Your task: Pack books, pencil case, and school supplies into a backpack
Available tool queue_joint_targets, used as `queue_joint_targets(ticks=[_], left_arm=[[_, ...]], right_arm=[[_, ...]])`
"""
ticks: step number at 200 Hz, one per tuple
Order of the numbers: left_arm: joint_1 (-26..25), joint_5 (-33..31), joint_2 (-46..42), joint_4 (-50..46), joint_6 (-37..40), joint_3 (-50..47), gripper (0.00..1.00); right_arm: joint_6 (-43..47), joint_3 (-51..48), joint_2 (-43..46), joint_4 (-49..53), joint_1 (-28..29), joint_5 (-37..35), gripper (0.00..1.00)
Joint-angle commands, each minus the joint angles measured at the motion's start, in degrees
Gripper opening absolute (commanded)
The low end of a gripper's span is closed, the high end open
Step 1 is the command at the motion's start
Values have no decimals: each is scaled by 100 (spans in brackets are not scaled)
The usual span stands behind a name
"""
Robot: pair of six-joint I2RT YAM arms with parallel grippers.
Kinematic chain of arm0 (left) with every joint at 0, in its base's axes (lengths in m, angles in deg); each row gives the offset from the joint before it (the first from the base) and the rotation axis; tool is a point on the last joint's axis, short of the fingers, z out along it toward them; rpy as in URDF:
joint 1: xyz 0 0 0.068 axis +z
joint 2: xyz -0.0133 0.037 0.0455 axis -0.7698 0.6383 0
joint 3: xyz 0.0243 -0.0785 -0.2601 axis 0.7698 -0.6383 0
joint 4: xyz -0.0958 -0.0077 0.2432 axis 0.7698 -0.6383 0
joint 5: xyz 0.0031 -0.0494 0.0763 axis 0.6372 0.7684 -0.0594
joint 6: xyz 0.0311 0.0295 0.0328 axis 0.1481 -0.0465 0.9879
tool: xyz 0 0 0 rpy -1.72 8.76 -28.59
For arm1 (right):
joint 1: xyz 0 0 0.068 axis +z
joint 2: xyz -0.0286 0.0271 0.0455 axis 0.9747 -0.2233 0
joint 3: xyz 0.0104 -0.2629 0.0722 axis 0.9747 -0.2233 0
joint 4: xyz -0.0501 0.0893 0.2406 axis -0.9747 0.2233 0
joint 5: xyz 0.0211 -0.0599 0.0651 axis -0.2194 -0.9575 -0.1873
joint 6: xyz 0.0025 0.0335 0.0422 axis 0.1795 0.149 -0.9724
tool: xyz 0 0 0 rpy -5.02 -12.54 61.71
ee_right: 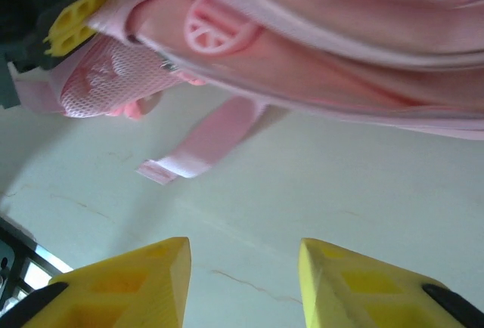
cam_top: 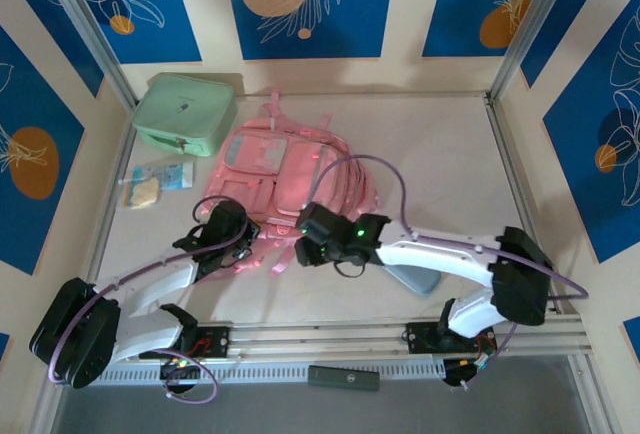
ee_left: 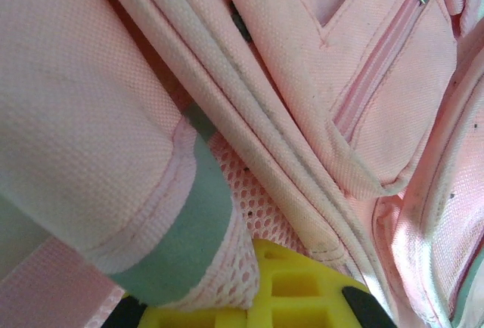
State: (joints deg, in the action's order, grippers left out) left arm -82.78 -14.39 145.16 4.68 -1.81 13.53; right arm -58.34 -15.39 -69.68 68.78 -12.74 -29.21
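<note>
**Opening the backpack: one tool holds, the other seeks the zip**

The left tool [cam_top: 240, 232] is clenched on the backpack [cam_top: 290, 164] at its near left corner. In the right wrist view, one of its yellow fingers [ee_right: 76, 20] presses on the pink mesh side pocket [ee_right: 106, 82]. The right tool [ee_right: 242, 256] is released. Its two fingers stand apart with nothing between them, and beyond them is bare tabletop [ee_right: 340, 192]. It hangs low, just beside the near edge of the bag, and does not touch it.

Above and ahead of the right tool, a round pink zip puller [ee_right: 219, 29] sits on the side of the bag. A loose strap end [ee_right: 200, 150] lies flat on the tabletop between this tool and the bag.

I judge that the step in hand is opening the backpack. The bag lies flat, and I see no open compartment and nothing going inside it. The next move calls for the right tool to rise to the zip puller, close on this small piece, and draw it along the zipper while the left tool holds the fabric against the pull. The puller is small and blurred in the picture, so the aim must be careful.

The pencil case [cam_top: 420, 280] lies on the tabletop, partly under the right forearm. It is to the right of the right tool and apart from the bag.
</note>
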Motion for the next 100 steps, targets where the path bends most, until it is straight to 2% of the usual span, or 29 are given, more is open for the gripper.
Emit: queue_joint_targets(ticks=[1,14,31,100], left_arm=[[-164,187,-178,187,32,256,0],[-211,136,-194,37,52,324,0],[-262,151,-204,321,-56,227,0],[-335,141,-204,416,-62,251,0]], right_arm=[[-257,71,-539,-1066,98,-180,39],[-244,180,-840,-1407,153,-166,38],[-262,290,-1153,-1709,235,-390,38],[-425,740,-1994,-1902,180,-1098,32]])
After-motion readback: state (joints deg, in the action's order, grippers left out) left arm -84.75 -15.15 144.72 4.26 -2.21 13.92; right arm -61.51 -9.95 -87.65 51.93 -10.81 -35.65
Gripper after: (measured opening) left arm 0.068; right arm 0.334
